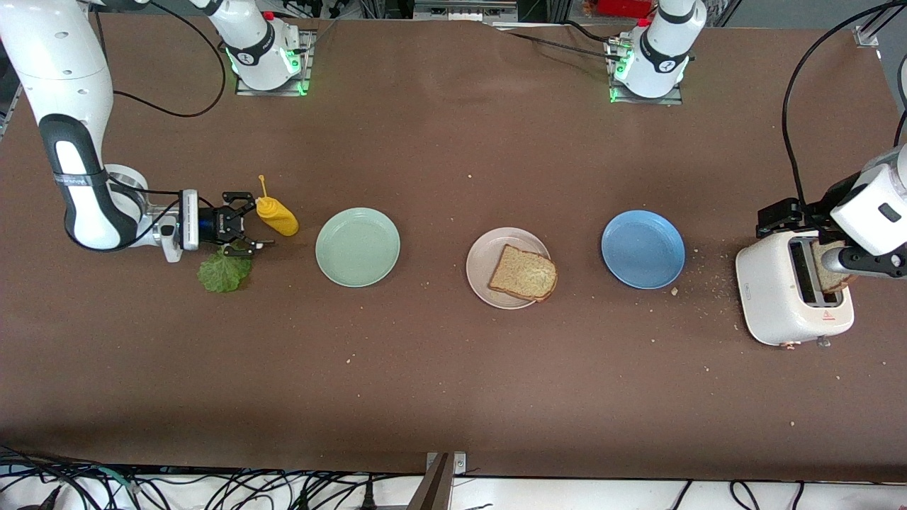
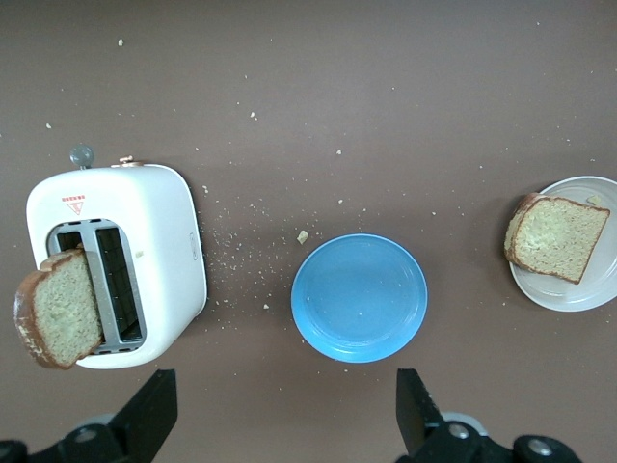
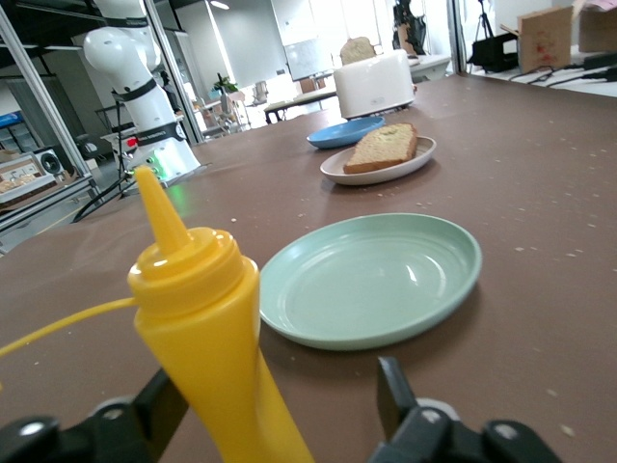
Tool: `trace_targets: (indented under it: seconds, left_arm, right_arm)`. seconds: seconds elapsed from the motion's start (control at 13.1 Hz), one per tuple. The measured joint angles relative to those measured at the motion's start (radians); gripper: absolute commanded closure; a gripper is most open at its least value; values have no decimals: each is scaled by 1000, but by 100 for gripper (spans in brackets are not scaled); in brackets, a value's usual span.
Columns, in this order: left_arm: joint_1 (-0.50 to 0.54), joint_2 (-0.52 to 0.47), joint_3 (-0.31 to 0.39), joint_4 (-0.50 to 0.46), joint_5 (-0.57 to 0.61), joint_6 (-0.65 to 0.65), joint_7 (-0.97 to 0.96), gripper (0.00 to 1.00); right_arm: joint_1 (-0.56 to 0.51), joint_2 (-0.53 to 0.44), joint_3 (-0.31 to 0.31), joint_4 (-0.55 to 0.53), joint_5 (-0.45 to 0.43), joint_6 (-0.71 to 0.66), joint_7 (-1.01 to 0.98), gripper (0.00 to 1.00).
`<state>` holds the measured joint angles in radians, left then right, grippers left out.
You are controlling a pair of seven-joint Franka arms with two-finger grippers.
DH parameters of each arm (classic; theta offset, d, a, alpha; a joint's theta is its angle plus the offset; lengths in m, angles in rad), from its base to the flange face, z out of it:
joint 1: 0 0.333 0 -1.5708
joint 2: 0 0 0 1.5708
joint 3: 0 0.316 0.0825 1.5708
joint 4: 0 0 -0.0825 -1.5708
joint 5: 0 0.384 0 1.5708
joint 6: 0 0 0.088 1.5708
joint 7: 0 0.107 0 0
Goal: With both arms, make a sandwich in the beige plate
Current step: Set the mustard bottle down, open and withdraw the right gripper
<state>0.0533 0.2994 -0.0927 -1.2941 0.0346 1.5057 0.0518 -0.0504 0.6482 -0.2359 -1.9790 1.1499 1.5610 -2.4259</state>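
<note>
The beige plate (image 1: 482,278) (image 2: 598,289) (image 3: 339,170) lies mid-table with one brown bread slice (image 1: 523,273) (image 2: 557,236) (image 3: 384,147) on it. A second slice (image 1: 832,268) (image 2: 58,309) sticks up out of the white toaster (image 1: 772,297) (image 2: 164,241). A green lettuce leaf (image 1: 224,273) lies on the table just below my right gripper (image 1: 254,221) (image 3: 280,395). That gripper is open and low over the table, holding nothing, with a yellow squeeze bottle (image 1: 276,216) (image 3: 207,328) at its fingertips. My left gripper (image 1: 779,216) (image 2: 284,415) hangs open and empty above the table beside the toaster.
A mint-green plate (image 1: 358,246) (image 3: 371,280) sits between the bottle and the beige plate. A blue plate (image 1: 643,248) (image 2: 359,297) lies between the beige plate and the toaster. Crumbs dot the brown table around the toaster.
</note>
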Motion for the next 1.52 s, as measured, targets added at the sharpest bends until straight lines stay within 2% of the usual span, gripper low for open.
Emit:
trace_targets:
  seconds: [0.53,0.76,0.99,1.22,1.37,1.52]
  left_arm:
    - [0,0,0,0,0,0,0,0]
    - [0,0,0,0,0,0,0,0]
    - [1,0,0,0,0,0,0,0]
    - [1,0,0,0,0,0,0,0]
    - [1,0,0,0,0,0,0,0]
    - [1,0,0,0,0,0,0,0]
  right_arm:
    - [-10,-37,-145,338,-316,-104,479,2]
    - [-8,-111,-153,453,-489,-125,786,2]
    - [29,-218,-151,481,-658,-127,1141,2]
    - [124,-306,-143,483,-861,-102,1514,2]
    - [209,-334,-139,481,-985,-74,1768,2]
    - [271,-332,-136,434,-1056,-3,1945,2]
